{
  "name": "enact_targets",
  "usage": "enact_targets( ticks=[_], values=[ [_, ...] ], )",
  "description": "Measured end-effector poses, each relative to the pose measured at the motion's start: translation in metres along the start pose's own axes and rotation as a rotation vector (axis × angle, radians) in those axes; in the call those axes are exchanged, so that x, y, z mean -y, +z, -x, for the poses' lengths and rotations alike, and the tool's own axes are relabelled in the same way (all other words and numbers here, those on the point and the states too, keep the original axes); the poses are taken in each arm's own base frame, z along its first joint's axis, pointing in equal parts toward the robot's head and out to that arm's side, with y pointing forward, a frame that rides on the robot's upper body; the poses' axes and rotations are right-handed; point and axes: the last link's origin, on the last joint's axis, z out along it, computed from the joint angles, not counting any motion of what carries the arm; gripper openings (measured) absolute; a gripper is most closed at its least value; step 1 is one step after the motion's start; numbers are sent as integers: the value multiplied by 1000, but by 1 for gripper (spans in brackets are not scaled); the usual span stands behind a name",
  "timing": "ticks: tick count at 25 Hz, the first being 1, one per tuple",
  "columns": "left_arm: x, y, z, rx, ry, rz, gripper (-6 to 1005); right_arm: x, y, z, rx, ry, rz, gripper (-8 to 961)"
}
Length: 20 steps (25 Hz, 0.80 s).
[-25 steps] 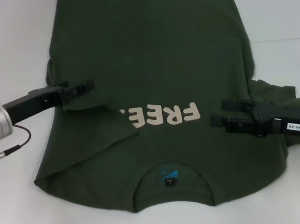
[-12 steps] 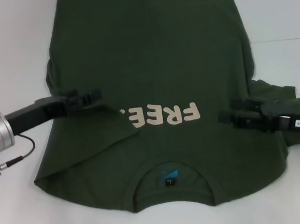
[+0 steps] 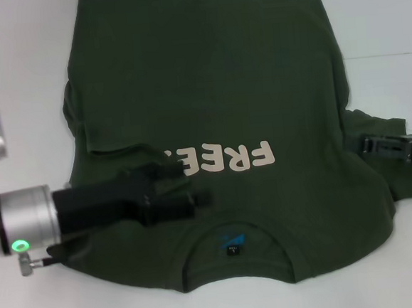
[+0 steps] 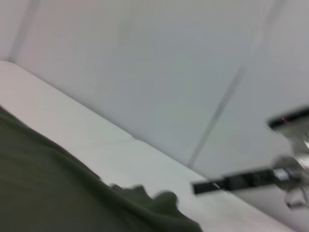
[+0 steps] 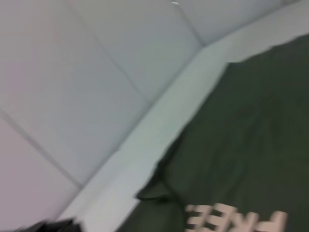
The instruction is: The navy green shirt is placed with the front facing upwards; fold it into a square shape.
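Just beyond the left tool [image 3: 195,197], the cream "FREE" lettering [image 3: 224,158] is partly covered by the left sleeve, which is laid inward as a first fold. The navy green shirt [image 3: 207,75] is spread front-up on the white tabletop [image 3: 14,69], collar nearest the robot. The left tool is spread. The right tool [image 3: 368,143] is held at the right sleeve edge, its state unclear, probably placed to fold that side.

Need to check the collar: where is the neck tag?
Head view: the neck tag sits inside the shirt collar at its near edge, below the lettering, right of the left gripper.
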Motion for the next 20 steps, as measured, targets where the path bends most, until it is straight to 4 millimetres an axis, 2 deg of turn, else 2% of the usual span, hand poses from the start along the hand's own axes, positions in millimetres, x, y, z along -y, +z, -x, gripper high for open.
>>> enact_targets(
  ticks=[2,6,12,20],
  values=[
    [-5,10,5,49,34,36,918,7,-5,2,-11,41,-42,867],
    [-8,15,8,90,93,62,918,16,-15,6,-19,104,-102,867],
    [-10,19,12,117,176,84,918,31,-30,13,10,189,-194,865],
    [-8,20,12,112,183,67,917,51,-42,19,60,238,-338,864]
  ],
)
